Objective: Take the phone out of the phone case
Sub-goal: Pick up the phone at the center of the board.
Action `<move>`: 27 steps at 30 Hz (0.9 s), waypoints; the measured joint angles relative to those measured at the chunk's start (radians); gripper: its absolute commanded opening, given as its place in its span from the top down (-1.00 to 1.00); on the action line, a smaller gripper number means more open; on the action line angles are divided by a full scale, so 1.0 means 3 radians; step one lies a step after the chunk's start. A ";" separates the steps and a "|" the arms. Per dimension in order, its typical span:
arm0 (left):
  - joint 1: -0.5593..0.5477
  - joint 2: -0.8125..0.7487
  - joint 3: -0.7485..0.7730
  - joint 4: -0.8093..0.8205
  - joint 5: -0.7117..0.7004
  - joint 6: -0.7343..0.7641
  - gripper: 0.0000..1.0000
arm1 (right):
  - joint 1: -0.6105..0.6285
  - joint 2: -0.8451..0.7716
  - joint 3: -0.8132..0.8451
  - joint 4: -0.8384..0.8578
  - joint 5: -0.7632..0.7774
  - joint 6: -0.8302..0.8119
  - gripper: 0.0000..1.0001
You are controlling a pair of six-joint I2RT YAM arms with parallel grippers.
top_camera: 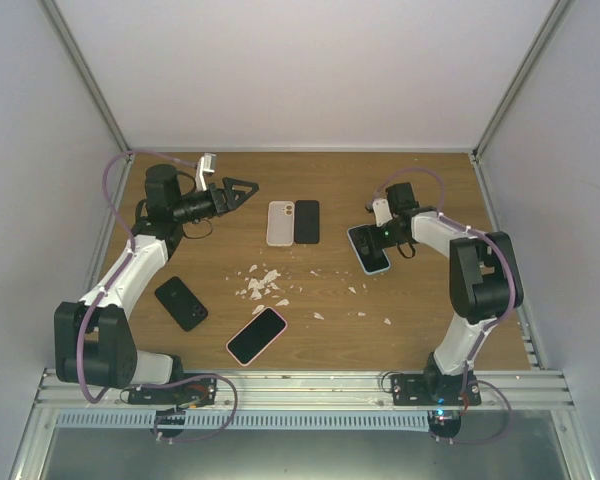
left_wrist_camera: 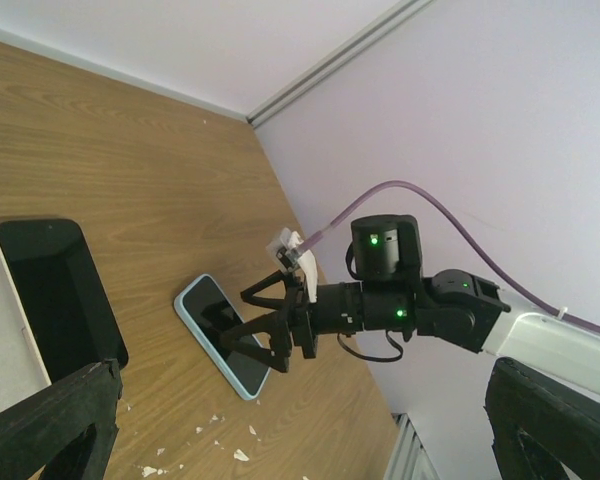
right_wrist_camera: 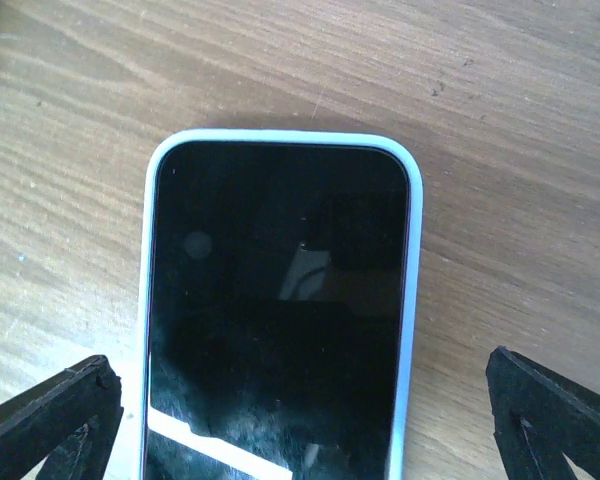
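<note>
Where the table point(top_camera: 430, 185) meets its far and side edges, pale walls point(top_camera: 310, 70) close it in; a broad strip of bare wood runs along the far edge.

- Left arm point(top_camera: 130, 265): reaches up the left side. Its claw point(top_camera: 246, 188) hangs above the wood with jaws spread wide, holding nothing, well apart from every phone.
- Right arm point(top_camera: 480, 270): bends in from the right edge. Its claw point(top_camera: 373, 225) is spread wide over the far end of the cased phone, one finger point(right_wrist_camera: 55, 415) to each side, gripping nothing. The left finger stands close to the rim, the right one farther off.
- Phone point(right_wrist_camera: 280, 320): screen up, seated in a light blue case point(right_wrist_camera: 148, 300), right of centre. The rim wraps the top and both long sides; bare wood lies open round that end and on toward the right edge.
- White phone back point(top_camera: 280, 223) and black phone point(top_camera: 307, 221): side by side at centre, just beside each other.
- Pink-rimmed phone point(top_camera: 256, 335): near the front edge, angled.
- Second black phone point(top_camera: 181, 302): left of it, angled.
- White scraps point(top_camera: 263, 283): scattered mid-table.
</note>
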 measured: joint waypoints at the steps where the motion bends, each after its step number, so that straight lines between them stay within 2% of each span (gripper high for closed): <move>1: 0.0000 0.0004 0.0000 0.0001 0.0000 0.0000 -0.98 | 0.0000 -0.0022 -0.0008 -0.0019 0.0022 -0.0069 -0.99; 8: 0.0000 0.0041 0.0000 0.0023 0.0000 -0.0023 -0.98 | 0.0043 -0.0126 -0.0053 -0.0126 0.0121 -0.0320 -0.99; 15: 0.0000 0.0042 -0.0001 0.0025 0.0000 -0.0023 -0.98 | 0.0263 -0.0134 -0.0109 -0.0139 0.0287 -0.0322 -0.99; 27: 0.0000 0.0042 -0.0006 0.0029 0.0000 -0.0023 -0.98 | 0.0271 -0.0134 -0.0203 -0.0050 0.0604 -0.0314 -0.99</move>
